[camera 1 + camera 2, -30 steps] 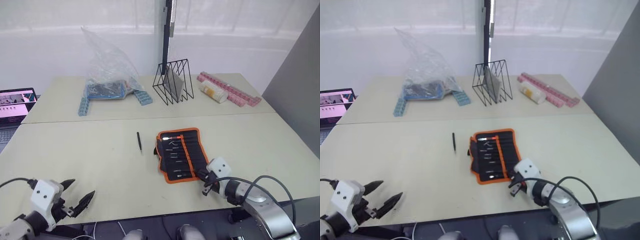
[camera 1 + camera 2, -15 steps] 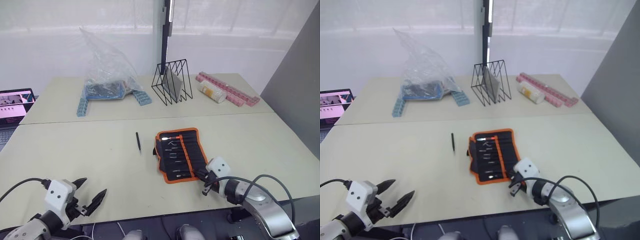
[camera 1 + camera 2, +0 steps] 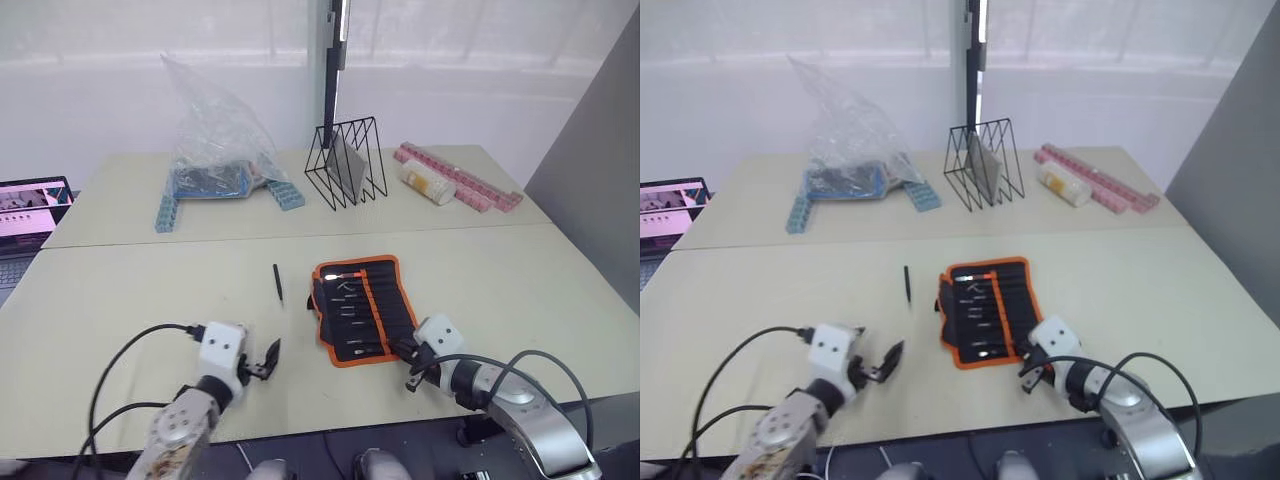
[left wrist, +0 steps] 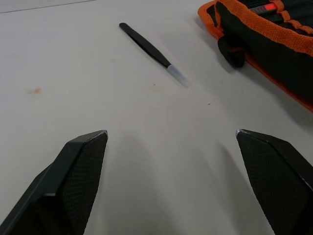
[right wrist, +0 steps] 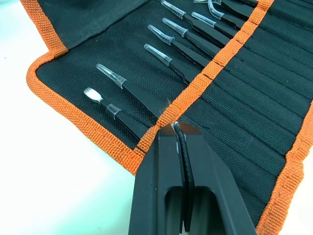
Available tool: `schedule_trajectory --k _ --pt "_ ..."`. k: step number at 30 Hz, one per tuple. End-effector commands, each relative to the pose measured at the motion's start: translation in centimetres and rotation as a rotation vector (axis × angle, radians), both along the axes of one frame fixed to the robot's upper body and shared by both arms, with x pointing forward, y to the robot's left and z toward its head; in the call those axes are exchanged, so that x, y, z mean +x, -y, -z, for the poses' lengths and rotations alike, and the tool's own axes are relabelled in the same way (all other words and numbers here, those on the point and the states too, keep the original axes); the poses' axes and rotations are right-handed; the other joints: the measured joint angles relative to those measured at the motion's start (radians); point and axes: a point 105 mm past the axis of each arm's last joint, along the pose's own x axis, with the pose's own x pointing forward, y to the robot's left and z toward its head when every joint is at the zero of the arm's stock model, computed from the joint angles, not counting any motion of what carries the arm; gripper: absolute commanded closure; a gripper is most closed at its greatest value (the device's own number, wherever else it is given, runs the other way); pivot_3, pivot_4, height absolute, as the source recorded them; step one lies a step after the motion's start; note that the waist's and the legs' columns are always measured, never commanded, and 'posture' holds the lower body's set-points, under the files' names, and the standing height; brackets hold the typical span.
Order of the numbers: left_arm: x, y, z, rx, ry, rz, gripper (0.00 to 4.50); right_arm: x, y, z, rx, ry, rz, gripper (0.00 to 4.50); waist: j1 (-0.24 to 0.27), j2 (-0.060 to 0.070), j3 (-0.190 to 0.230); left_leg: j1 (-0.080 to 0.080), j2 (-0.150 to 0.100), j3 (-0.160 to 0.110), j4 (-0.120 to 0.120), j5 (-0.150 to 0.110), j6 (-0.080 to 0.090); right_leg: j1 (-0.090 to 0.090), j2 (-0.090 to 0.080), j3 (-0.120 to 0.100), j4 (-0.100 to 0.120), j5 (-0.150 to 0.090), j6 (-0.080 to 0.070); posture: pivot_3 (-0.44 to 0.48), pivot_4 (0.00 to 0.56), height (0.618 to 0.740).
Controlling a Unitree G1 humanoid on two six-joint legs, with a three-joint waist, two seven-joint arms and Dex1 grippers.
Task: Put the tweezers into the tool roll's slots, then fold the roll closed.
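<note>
The tool roll (image 3: pixel 360 308) lies open on the table, black with orange piping and an orange inner stripe (image 5: pixel 222 54). Several black tweezers (image 5: pixel 186 49) sit in its slots. One loose tweezer (image 3: pixel 278 283) lies on the table left of the roll, also seen from the left wrist (image 4: pixel 146 47). My left gripper (image 4: pixel 171 132) is open, low over the table on the near side of that tweezer and left of the roll, with nothing between its fingers. My right gripper (image 5: pixel 176 127) is shut, its tips resting on the orange stripe near the roll's near edge (image 3: pixel 402 351).
On the far table stand a clear plastic bag (image 3: pixel 215 150) over blue parts, a black wire rack (image 3: pixel 347 165), a pale cylinder (image 3: pixel 425 185) and pink strips (image 3: pixel 460 180). A laptop (image 3: pixel 30 215) sits at the far left. A grey panel (image 3: pixel 600 150) rises at the right.
My left arm has swung from the table's near left corner inward and forward, stopping open just short of the loose tweezer. The right gripper and the roll have not moved.
</note>
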Motion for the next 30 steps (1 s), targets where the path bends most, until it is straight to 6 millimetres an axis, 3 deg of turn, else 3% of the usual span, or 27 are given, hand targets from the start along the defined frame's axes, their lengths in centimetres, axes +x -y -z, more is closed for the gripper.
schedule_trajectory --k 1,6,18,21,30 --pt "1.5 0.5 -0.4 0.02 0.04 -0.061 0.03 -0.6 0.9 2.2 -0.041 -0.107 0.032 4.5 0.001 0.001 0.0 0.0 0.0 0.0 0.0 0.0 0.0 0.0 0.0 0.0 0.0 0.0 0.0 0.0 0.15 0.724" --pt "4.0 1.2 -0.2 -0.015 0.053 -0.139 0.03 -0.3 1.1 1.9 -0.05 -0.103 0.034 4.5 0.005 0.001 0.0 -0.001 0.0 0.0 0.0 0.0 0.0 -0.001 0.0 0.0 0.0 -0.001 0.002 0.0 0.15 0.724" --pt "7.5 2.5 1.3 -0.017 0.033 -0.144 0.03 -0.3 0.7 1.8 -0.044 -0.102 0.031 4.5 0.014 0.003 -0.001 -0.001 0.0 0.0 0.0 0.001 -0.002 0.0 -0.001 -0.001 -0.002 0.001 0.004 0.0 0.15 0.724" --pt "7.6 2.8 1.3 -0.025 0.035 -0.135 0.74 -0.3 0.6 1.7 -0.042 -0.101 0.034 4.5 0.015 0.004 -0.001 -0.001 0.0 0.0 0.0 0.001 -0.002 0.0 -0.001 0.0 -0.002 0.001 0.004 0.0 0.15 0.724" --pt "7.5 3.0 1.6 -0.01 0.025 -0.104 3.69 -0.4 0.5 1.7 -0.036 -0.102 0.04 4.5 0.014 0.004 -0.002 -0.001 0.0 0.0 0.0 0.001 -0.002 0.0 -0.001 0.0 -0.002 0.001 0.005 0.0 0.15 0.724"
